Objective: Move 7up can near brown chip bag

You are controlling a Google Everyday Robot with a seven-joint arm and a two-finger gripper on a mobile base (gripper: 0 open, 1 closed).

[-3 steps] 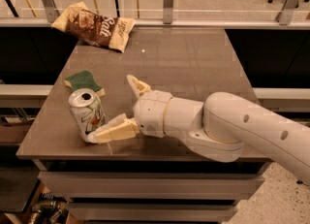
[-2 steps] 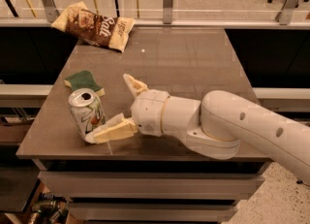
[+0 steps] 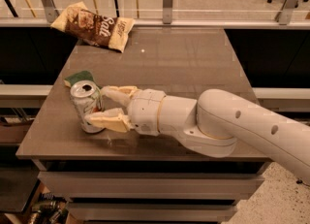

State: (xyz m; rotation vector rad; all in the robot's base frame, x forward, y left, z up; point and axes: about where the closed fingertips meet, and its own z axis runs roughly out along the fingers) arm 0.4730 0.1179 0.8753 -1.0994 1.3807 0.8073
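A white robot arm (image 3: 227,126) reaches across a brown bench (image 3: 193,63). Its pincer (image 3: 95,104) is closing around the 7up can (image 3: 83,103) at front left, beside a green sponge (image 3: 77,77). The brown chip bag (image 3: 94,25) lies well apart, at back left.

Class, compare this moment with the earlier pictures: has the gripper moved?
Yes. The gripper has moved left, toward the left edge of the table, and is now at the 7up can.
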